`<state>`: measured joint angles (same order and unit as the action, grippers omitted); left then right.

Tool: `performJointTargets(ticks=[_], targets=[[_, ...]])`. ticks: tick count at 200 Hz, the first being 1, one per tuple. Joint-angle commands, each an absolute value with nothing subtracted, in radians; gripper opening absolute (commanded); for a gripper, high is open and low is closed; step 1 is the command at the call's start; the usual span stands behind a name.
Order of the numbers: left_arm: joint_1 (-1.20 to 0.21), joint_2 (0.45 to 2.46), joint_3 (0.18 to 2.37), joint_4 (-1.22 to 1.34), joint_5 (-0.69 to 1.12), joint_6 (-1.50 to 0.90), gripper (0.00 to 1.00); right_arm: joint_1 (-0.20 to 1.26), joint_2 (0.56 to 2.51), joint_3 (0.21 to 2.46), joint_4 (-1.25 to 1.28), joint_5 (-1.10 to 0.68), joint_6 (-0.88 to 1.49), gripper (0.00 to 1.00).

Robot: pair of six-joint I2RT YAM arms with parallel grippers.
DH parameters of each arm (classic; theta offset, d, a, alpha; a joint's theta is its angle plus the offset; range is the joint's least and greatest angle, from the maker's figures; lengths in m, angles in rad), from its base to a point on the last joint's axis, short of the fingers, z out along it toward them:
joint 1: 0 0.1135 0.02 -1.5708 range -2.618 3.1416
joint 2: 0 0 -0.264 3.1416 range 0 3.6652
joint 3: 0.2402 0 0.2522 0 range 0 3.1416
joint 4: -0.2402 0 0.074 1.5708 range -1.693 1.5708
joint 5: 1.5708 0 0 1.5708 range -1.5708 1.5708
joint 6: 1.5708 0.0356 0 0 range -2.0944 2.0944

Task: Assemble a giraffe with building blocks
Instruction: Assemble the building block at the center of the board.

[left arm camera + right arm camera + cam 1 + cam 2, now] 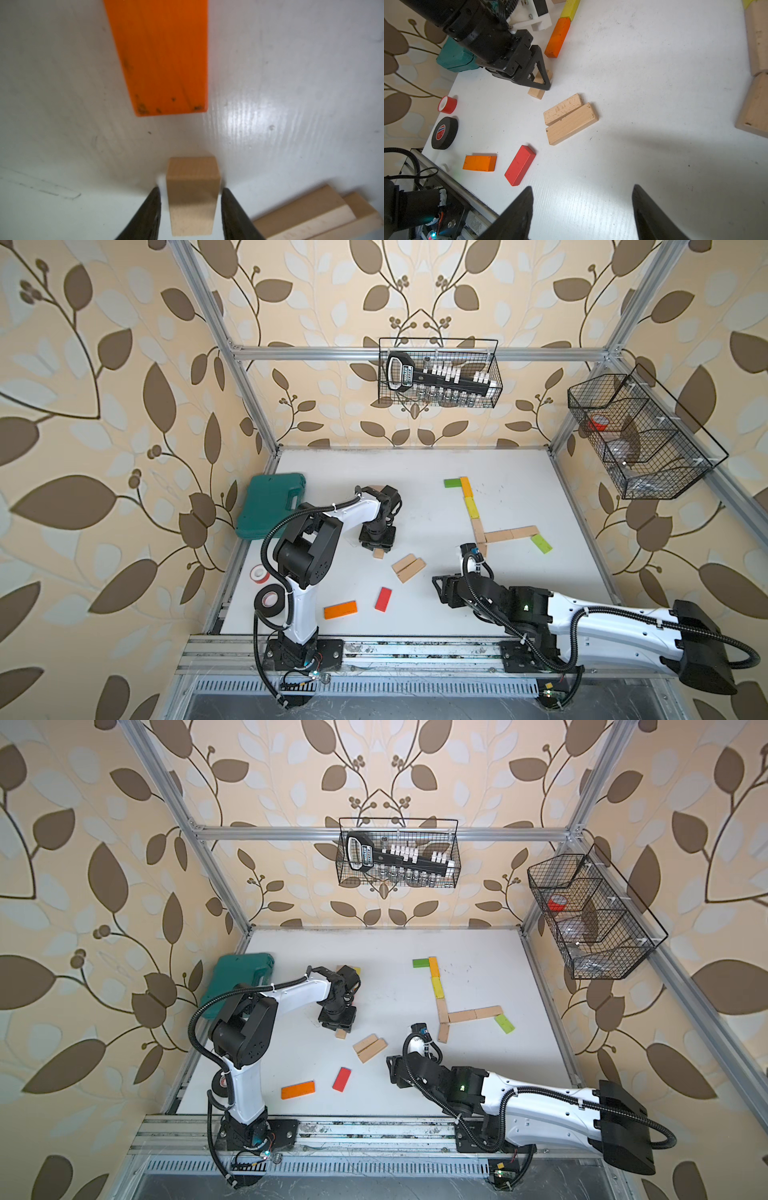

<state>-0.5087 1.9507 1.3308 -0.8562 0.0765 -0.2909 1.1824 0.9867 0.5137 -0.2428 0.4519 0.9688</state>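
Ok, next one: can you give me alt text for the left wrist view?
The left gripper straddles a plain beige block on the white table, its black fingers just clear of its sides. An orange block lies flat beyond it, and two more beige blocks lie side by side nearby.

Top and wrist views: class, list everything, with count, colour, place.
Figure blocks: about nine; beige, green, orange, yellow; joined flat, right side.
Beige pair: two; beige; centre.
Single beige block: one; beige; left of pair.
Red block: one; red; near edge.
Orange block: one; orange; beside red block.
Second orange block: one; orange; beyond single beige block.
Yellow block: one; yellow; at its end.
Case: one; green; left edge.
Black tape roll, red tape roll: one each; near-left corner.
Wire baskets: two; black; on frame.
Left gripper: open, straddling single beige block.
Right gripper: open, empty.
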Motion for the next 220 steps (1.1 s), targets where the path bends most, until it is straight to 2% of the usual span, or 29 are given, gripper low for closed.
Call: performJointTargets(ticks=[1,100,220], targets=[[-0.500,1.941,1.367,-0.896,0.075,-0.281,0.43,1.183,0.994,0.541,-0.245,0.456,0.980,0.72],[-0.468,2.035,1.443,-0.901,0.055,-0.285,0.27,1.184,0.980,0.525,-0.245,0.476,0.963,0.72],[-0.440,2.086,1.500,-0.912,0.066,-0.286,0.29,1.183,0.971,0.512,-0.245,0.485,0.954,0.72]])
